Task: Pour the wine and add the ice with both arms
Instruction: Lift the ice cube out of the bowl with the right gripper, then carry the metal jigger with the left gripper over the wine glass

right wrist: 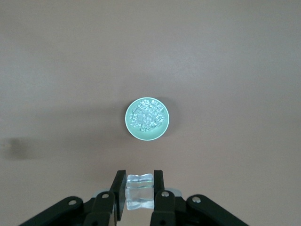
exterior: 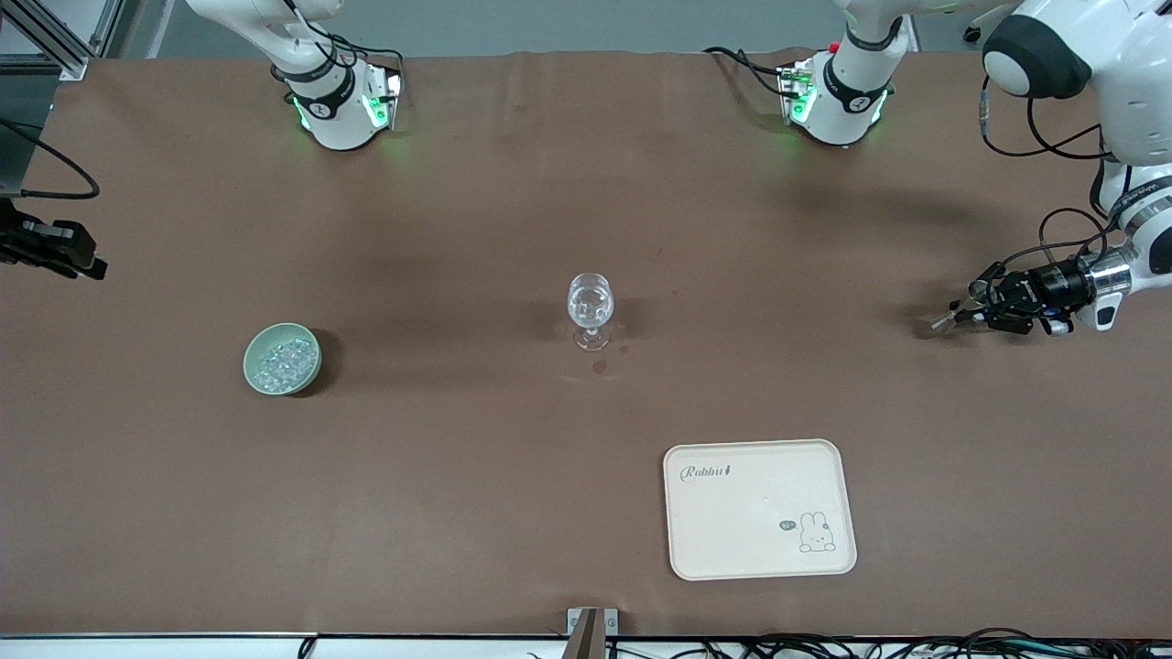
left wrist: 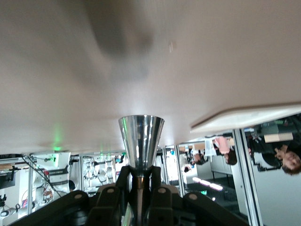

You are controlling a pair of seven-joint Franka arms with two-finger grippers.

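A clear stemmed glass stands mid-table with glints inside its bowl. A pale green bowl holding the ice sits toward the right arm's end. My right gripper is at the edge of the front view. In the right wrist view it is high over the bowl, shut on one clear ice cube. My left gripper lies level, low over the table at the left arm's end. It is shut on the stem of a shiny metal cone cup, seen close in the left wrist view.
A cream tray with a rabbit print lies nearer the front camera than the glass; its edge shows in the left wrist view. A dark red spot marks the table by the glass's foot. My right gripper juts in at the right arm's end.
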